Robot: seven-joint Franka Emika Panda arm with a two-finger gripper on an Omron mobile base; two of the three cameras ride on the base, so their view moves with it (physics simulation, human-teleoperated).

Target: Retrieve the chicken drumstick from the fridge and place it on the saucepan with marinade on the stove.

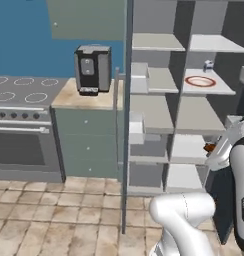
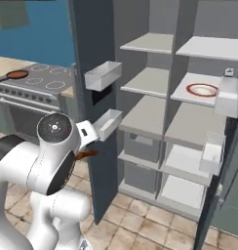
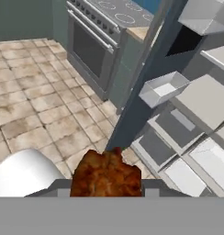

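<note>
A: Where is the chicken drumstick (image 3: 106,173) held?

B: It is seen right at the gripper (image 3: 106,192), a brown, crusted lump pressed up against the hand; a small orange-brown piece (image 1: 209,147) is also caught at the hand in the left base view, and a brown sliver (image 2: 86,155) beside the wrist in the right one. The gripper is judged to be clamped on the drumstick, and the fingertips themselves are seen on either side of the meat.

A: And the long axis?

B: It cannot be told; only the blunt near end is presented to the hand.

A: What lies beyond it?

B: Just ahead of the hand, the dark edge of the open fridge (image 3: 146,87) door is met, with a clear door bin (image 3: 163,88) beside it and pale shelves off to the right of the hand.

A: And the target?

B: The stove (image 3: 102,18) is found farther ahead and to the left of the hand, past the door edge. The saucepan (image 2: 13,75), filled with marinade (image 2: 16,74), is placed at the stove's far side, well apart from the drumstick. The door edge is judged to be what must be cleared on the swing left
</note>
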